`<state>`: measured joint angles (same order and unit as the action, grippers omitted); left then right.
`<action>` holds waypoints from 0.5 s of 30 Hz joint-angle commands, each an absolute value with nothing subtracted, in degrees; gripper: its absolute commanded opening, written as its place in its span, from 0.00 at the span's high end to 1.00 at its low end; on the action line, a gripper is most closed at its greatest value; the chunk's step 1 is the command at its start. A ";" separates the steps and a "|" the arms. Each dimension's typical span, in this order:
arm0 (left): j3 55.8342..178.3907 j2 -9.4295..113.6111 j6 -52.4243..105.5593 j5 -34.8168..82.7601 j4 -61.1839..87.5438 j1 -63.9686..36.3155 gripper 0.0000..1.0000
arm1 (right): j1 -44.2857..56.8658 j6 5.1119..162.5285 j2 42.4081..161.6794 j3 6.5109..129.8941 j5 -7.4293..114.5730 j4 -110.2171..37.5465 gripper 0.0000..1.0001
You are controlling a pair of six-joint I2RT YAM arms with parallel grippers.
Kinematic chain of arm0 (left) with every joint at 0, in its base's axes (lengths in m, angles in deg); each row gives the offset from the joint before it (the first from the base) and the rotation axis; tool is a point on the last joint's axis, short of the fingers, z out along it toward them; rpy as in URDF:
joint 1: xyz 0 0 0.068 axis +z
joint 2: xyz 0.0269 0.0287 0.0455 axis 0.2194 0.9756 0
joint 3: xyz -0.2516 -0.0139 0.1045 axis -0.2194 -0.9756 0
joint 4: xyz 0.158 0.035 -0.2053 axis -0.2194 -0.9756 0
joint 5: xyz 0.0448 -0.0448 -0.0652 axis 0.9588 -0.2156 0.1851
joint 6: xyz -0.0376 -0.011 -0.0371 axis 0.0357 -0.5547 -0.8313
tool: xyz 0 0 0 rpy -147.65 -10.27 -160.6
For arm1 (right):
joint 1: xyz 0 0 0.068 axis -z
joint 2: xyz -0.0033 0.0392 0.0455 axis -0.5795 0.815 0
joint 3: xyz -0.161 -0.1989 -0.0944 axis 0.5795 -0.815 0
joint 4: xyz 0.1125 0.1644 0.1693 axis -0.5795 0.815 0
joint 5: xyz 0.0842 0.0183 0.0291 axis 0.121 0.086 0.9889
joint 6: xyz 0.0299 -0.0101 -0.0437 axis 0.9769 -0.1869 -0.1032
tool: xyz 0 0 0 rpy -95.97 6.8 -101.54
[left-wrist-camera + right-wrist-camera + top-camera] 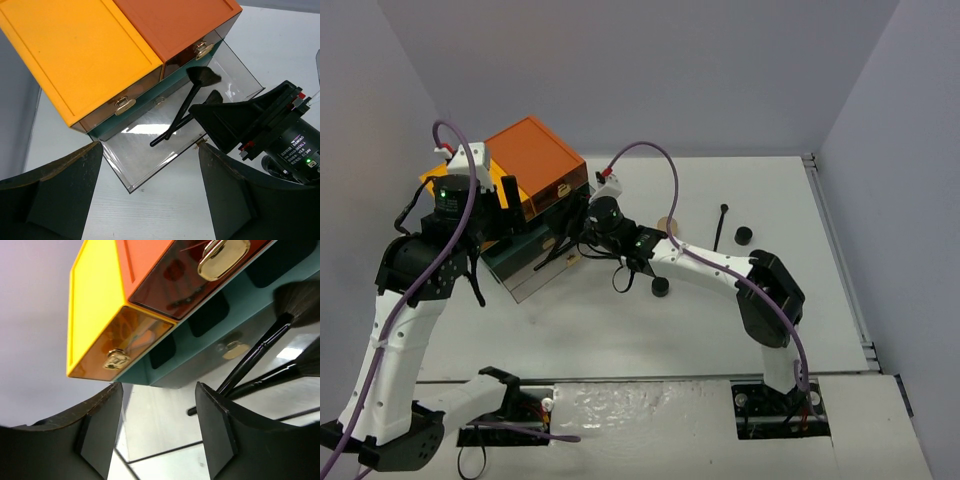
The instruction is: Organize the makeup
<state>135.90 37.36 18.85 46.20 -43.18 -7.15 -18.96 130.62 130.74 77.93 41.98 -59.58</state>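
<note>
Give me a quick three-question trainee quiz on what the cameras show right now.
1. Where do the black-handled makeup brushes lie?
2. The right gripper is: A) open, B) shut on a brush, C) shut on nothing.
3. True or false: a round black compact sits on the white table, outside every drawer.
Key: 1 in the pulled-out smoky clear drawer; 2 A; 3 true.
</note>
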 commanded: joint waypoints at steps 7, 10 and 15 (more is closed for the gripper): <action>136.28 38.24 19.04 46.52 -40.80 -6.84 0.25 | -18.53 110.21 123.31 82.85 34.01 -48.38 0.36; 135.52 38.89 18.96 44.95 -40.14 -6.84 0.25 | -14.09 106.40 119.96 80.32 28.76 -42.05 0.36; 134.67 40.76 18.68 43.30 -39.45 -6.84 0.25 | -2.45 105.51 115.39 73.28 28.31 -33.68 0.36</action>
